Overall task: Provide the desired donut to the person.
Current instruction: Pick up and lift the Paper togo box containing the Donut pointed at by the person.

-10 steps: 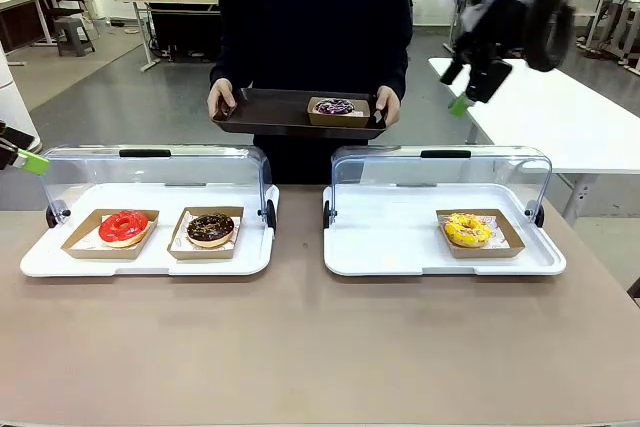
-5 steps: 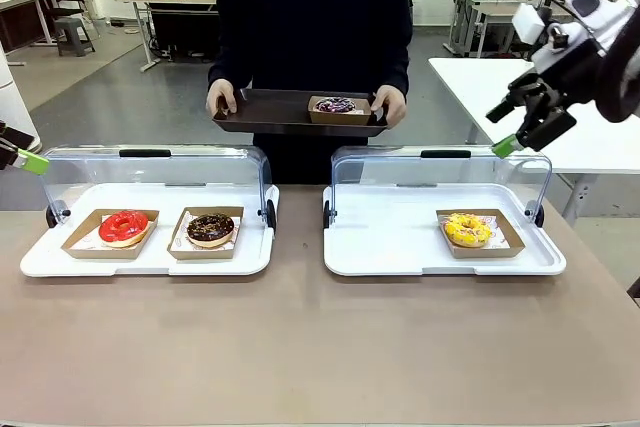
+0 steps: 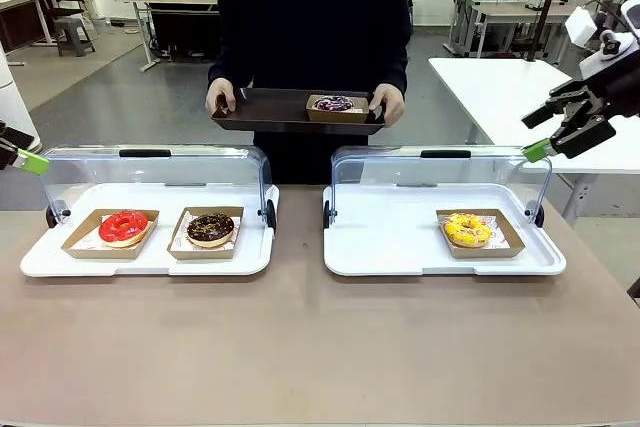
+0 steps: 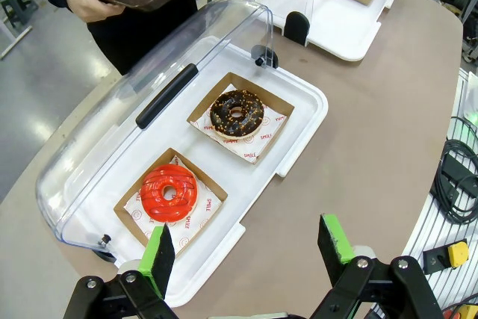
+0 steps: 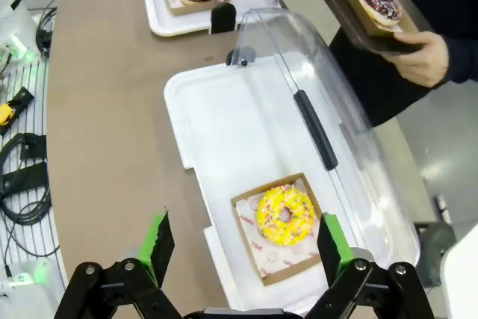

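The person [image 3: 310, 17] stands across the table holding a dark tray [image 3: 265, 113] with both hands. A purple-glazed donut [image 3: 334, 105] in a cardboard box sits on it. In the left case lie a red donut [image 3: 123, 227] and a chocolate donut [image 3: 210, 229]. In the right case lies a yellow sprinkled donut [image 3: 467, 229]. My right gripper [image 3: 545, 135] hangs open and empty at the far right, above the right case's back corner. From its wrist, the right gripper [image 5: 243, 240] frames the yellow donut [image 5: 285, 215]. My left gripper [image 4: 246, 244] is open and empty at the far left, beside the left case.
Two white trays [image 3: 400, 247] with raised clear lids [image 3: 150, 167] stand side by side on the brown table. A white table [image 3: 520, 97] stands behind at the right. Cables and a rack lie past the table's edge [image 4: 455, 184]. The table's front half is bare.
My right arm has swung from near the person's tray out to the far right and lower, staying open. The person, the tray and the left gripper have stayed put.
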{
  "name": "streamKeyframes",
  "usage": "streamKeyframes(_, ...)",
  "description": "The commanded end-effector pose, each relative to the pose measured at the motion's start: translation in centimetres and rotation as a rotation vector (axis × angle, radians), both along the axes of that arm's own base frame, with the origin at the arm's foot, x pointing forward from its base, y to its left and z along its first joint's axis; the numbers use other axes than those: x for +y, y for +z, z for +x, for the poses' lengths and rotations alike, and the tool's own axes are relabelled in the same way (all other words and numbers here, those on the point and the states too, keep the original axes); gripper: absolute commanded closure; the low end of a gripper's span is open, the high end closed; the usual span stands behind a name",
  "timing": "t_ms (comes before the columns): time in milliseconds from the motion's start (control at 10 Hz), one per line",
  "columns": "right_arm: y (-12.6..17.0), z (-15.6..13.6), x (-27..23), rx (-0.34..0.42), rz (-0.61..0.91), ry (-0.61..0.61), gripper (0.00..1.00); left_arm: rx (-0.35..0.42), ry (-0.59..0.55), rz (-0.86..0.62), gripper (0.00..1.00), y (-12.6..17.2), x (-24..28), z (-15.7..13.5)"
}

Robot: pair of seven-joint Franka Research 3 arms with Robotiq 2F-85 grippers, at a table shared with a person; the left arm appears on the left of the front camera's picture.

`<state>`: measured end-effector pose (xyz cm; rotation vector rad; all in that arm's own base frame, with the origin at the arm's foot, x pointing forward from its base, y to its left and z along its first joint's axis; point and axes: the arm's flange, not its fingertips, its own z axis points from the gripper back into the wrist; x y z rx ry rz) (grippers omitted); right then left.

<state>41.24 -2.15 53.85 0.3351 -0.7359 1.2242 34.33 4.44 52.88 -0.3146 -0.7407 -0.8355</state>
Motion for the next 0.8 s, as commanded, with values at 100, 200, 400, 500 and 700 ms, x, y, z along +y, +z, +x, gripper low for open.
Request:
streamKeyframes(100,0.06,0.71,0.34,0.009,0.016,-0.049,0.00,0.000,-0.001,-0.013,0.00,-0.04,0.09,0.00)
streamKeyframes(200,0.13,0.59,0.30,-0.004,0.023,-0.055,0.00,0.000,-0.001,-0.013,0.00,-0.04,0.09,0.00)
streamKeyframes(400,0.20,0.50,0.25,-0.021,0.035,-0.069,0.00,0.000,-0.001,-0.013,0.00,-0.04,0.09,0.00)
streamKeyframes(500,0.24,0.47,0.26,-0.033,0.044,-0.061,0.00,0.000,-0.001,-0.013,0.00,-0.04,0.09,0.00)
streamKeyframes(700,0.30,0.41,0.25,-0.060,0.062,-0.058,0.00,0.000,-0.001,-0.013,0.00,-0.04,0.09,0.00)
